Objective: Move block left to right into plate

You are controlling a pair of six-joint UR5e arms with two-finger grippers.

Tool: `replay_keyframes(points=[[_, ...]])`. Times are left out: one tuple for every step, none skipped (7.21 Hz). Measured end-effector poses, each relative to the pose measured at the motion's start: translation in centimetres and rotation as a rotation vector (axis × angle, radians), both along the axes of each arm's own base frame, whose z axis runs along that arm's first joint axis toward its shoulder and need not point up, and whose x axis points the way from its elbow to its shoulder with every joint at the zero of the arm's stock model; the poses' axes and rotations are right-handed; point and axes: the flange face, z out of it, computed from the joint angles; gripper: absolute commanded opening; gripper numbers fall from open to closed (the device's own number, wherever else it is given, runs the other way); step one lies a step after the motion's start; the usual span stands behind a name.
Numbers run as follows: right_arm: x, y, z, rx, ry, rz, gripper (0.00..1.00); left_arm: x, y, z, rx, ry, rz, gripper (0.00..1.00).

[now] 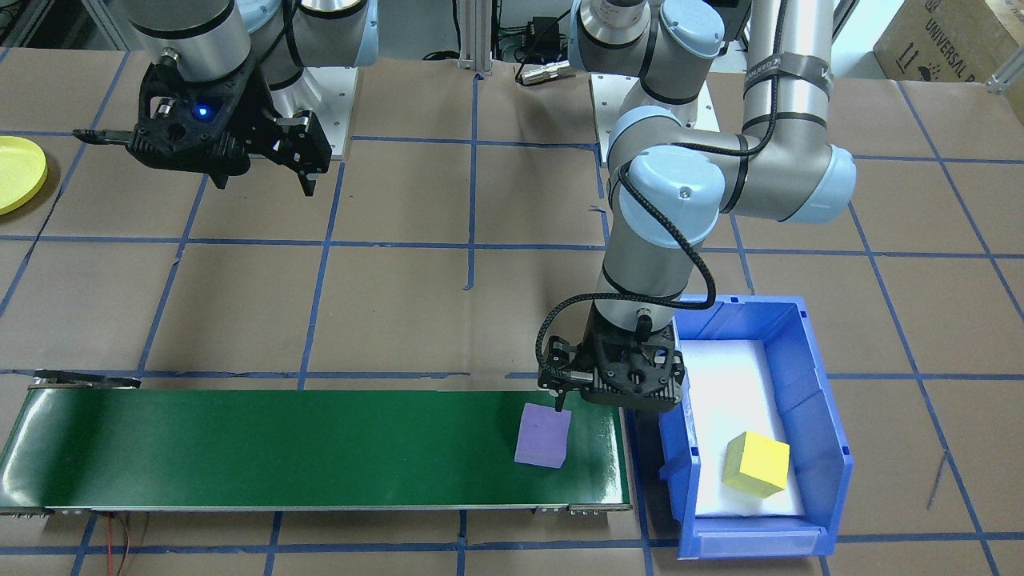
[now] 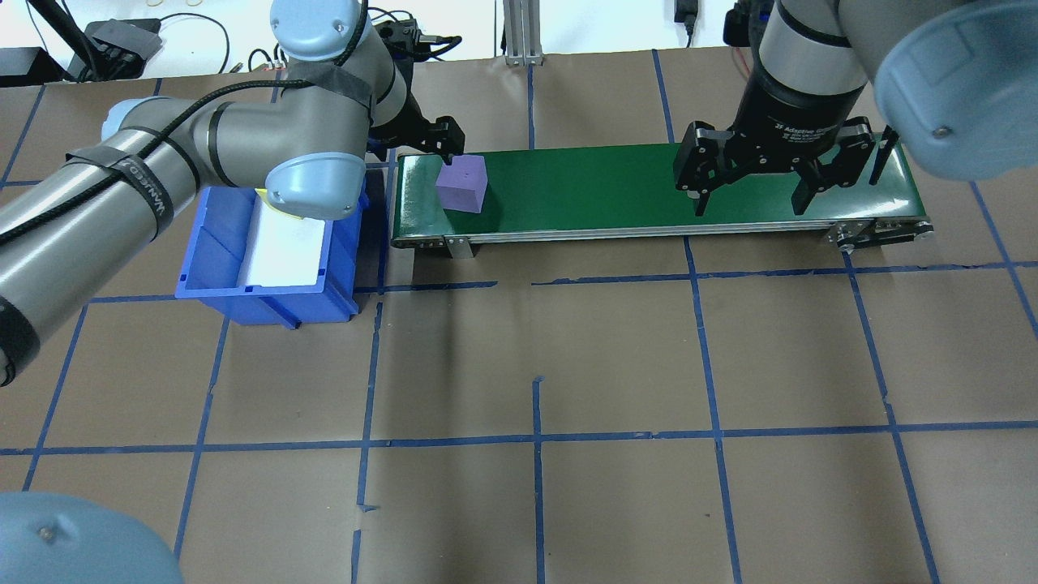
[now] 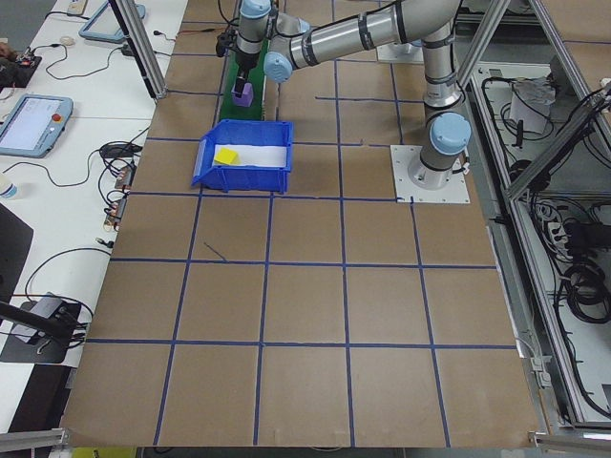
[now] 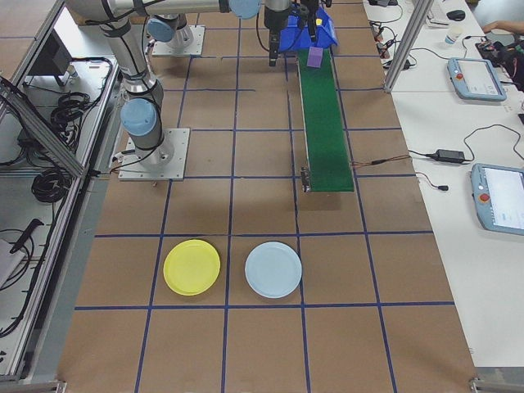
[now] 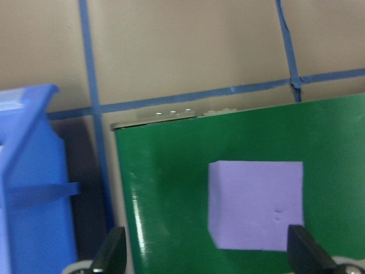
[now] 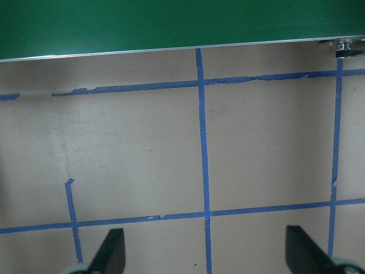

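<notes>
**Purple block sits on belt's left end, our left claw released above it**

Purple foam block rests flat on the green conveyor belt, near the end next to the blue bin. Our left gripper hangs right over it, fingers spread. In the left wrist view both fingertips stand wide apart w/ nothing between them but the block top, so the claw is released, not grasping. We judge the block is set there so the belt can carry it twd the right arm.

A yellow block lies in the bin on white padding, untouched, prob. next in line.

Our right gripper hovers over the table beside the belt, jaws wide apart and empty; its wrist cam sees only belt edge and taped brown paper. We read this as a waiting pose, placed to catch the block on arrival.

Yellow plate sits on the table well past the belt's right end, beside a pale blue plate. Nothing in it yet. Task looks early: block not yet across, pick & drop into plate both left to do.
</notes>
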Motion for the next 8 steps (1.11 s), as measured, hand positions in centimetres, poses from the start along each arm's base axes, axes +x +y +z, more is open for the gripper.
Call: replay_keyframes(points=[[0.0,0.0,0.0,0.000,0.000,0.000,1.00,1.9,0.1,1.6,-0.007,-0.015,0.026,1.00],[0.0,0.0,0.0,0.000,0.000,0.000,1.00,6.0,-0.5,2.5,0.007,-0.024,0.065,1.00],[0.0,0.0,0.0,0.000,0.000,0.000,1.00,10.2,-0.9,2.8,0.028,-0.039,0.070,1.00],[0.0,0.0,0.0,0.000,0.000,0.000,1.00,13.0,-1.3,2.5,0.047,-0.061,0.026,1.00],[-0.1,-0.1,0.0,0.001,0.000,-0.002,1.00,14.3,-1.6,1.7,0.062,-0.080,-0.031,1.00],[-0.5,-0.3,-0.1,0.000,0.000,-0.004,1.00,15.4,-2.0,0.6,0.079,-0.091,-0.064,1.00],[-1.4,-0.8,-0.1,0.000,0.000,-0.018,1.00,16.6,-2.6,-0.8,0.098,-0.093,-0.068,1.00],[-3.3,-1.5,0.0,0.004,0.001,-0.038,1.00,17.7,-3.3,-2.3,0.106,-0.096,-0.082,1.00]])
